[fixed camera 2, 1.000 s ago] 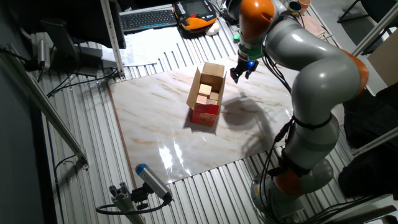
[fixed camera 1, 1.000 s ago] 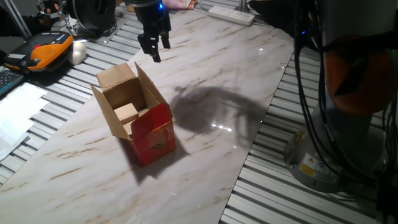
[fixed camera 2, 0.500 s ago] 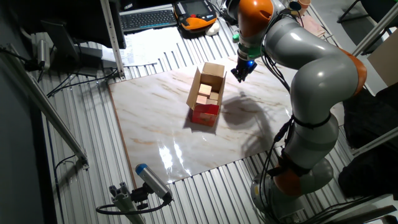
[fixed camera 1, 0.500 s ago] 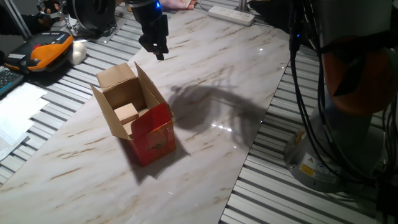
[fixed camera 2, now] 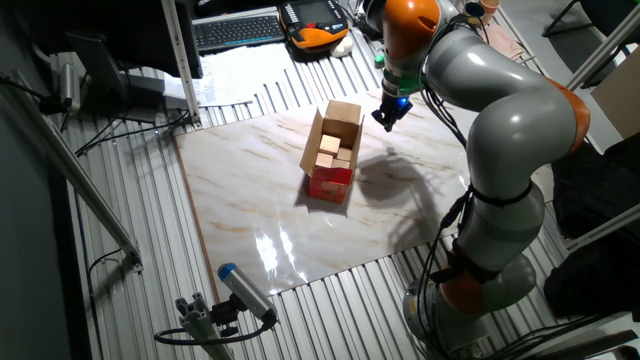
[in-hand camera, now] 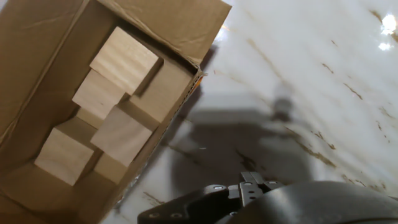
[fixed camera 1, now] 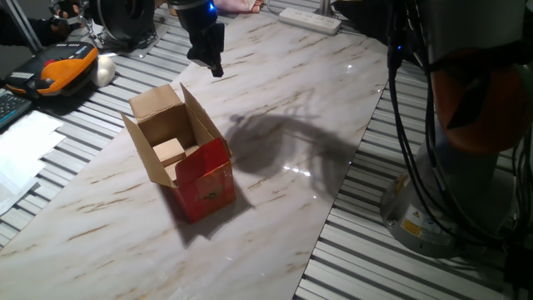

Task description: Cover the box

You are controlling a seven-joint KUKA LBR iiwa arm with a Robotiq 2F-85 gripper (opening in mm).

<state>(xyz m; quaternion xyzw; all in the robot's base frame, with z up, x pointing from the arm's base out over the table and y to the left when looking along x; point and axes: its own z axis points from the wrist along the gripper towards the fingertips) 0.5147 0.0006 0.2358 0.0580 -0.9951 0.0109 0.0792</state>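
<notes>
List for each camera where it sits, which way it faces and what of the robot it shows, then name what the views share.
One fixed view: low by the table's end, looking along the marble table; shows the gripper beyond the open box and the arm's base.
The other fixed view: high, looking down; shows the whole arm, gripper beside the box.
Hand view: on the hand, facing down; shows a dark piece of the hand and the wooden blocks inside.
All share the box.
</notes>
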